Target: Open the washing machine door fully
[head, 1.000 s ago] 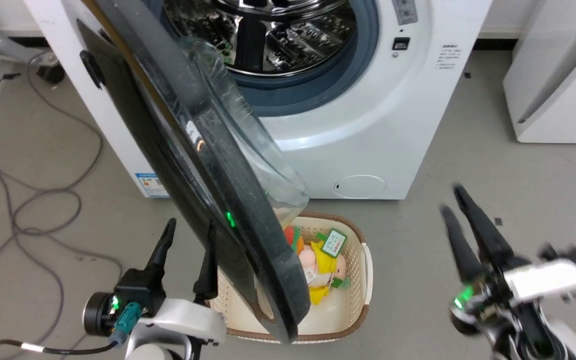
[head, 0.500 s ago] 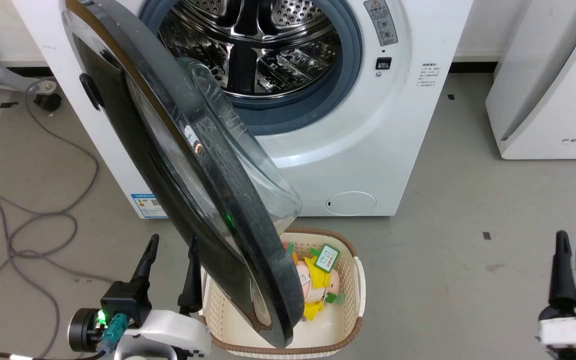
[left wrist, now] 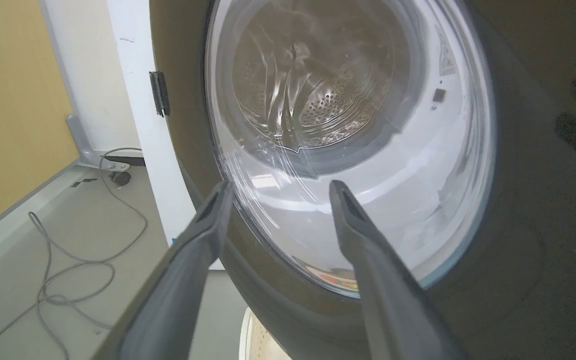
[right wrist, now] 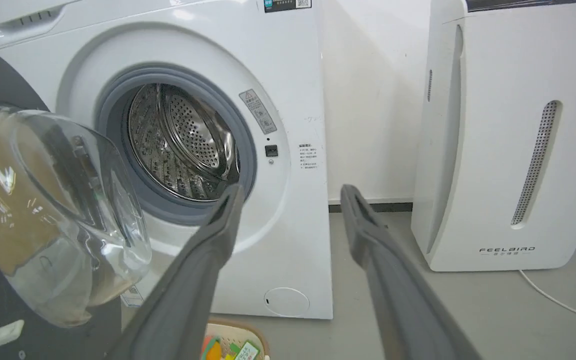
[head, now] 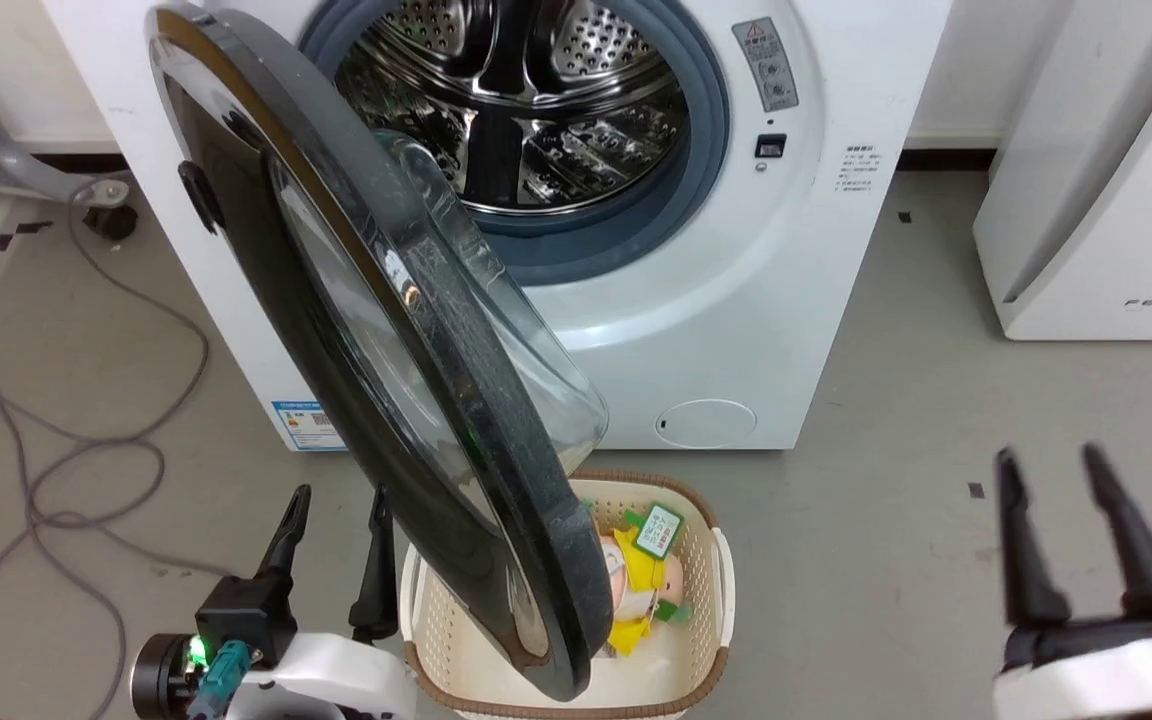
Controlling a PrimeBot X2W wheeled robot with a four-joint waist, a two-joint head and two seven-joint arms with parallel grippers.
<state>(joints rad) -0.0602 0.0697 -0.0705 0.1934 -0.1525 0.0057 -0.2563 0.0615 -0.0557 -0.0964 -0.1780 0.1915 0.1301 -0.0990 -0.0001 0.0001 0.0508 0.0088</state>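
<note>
The white washing machine [head: 736, 300] stands ahead, its steel drum and grey gasket bare. Its door [head: 416, 400], black-rimmed with a bulging clear glass bowl, hangs swung out about edge-on toward me, hinged at the machine's left. The left wrist view faces the door's [left wrist: 518, 200] glossy outer side. My left gripper [head: 338, 492] is open just left of the door's lower rim, holding nothing; whether it touches the rim I cannot tell. My right gripper [head: 1048, 455] is open at the lower right, well apart from the machine [right wrist: 293, 100] and the door's glass bowl [right wrist: 53, 215].
A cream laundry basket [head: 716, 590] with a toy inside sits on the floor under the door's lower edge. A white FEELBIRD appliance [head: 1106, 180] stands to the right. Grey cables [head: 66, 470] loop on the floor at left.
The head camera has shifted, showing more of the drum. My right gripper moved from mid-right to the lower right corner and now stands with its fingers spread. The left gripper keeps its place beside the door.
</note>
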